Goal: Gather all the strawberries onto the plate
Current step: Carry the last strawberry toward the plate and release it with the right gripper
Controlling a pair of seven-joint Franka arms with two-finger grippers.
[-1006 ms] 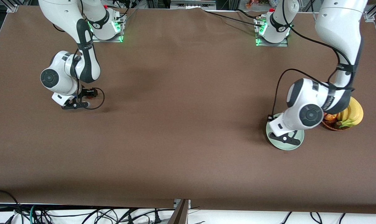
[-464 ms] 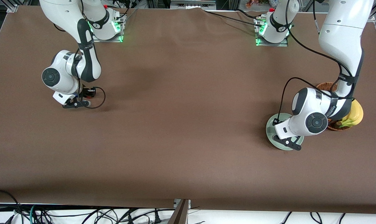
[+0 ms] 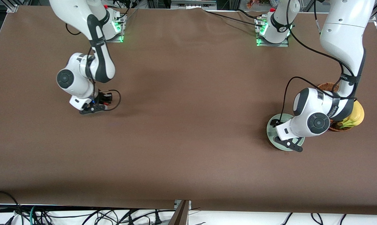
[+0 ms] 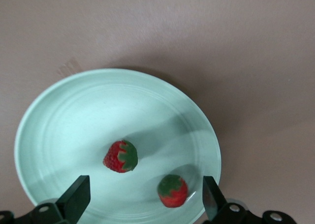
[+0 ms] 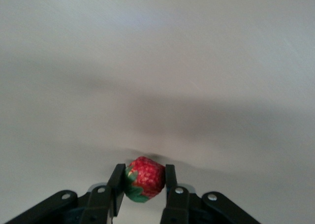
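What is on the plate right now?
Two strawberries lie on the plate, apart from each other, beneath the open left tool. The plate's near edge is cut off in the left wrist view. The right tool holds a third strawberry.

The left gripper [image 3: 290, 144] hung low over the pale green plate [image 3: 272, 132], its arm covering much of the dish, and a wicker basket [image 3: 327, 86] with bananas [image 3: 356, 115] sat just beside the plate toward the left arm's end of the table. Well away from the plate, toward the right arm's end, the right gripper [image 3: 94, 109] hovered above the bare brown table [image 3: 188, 131].
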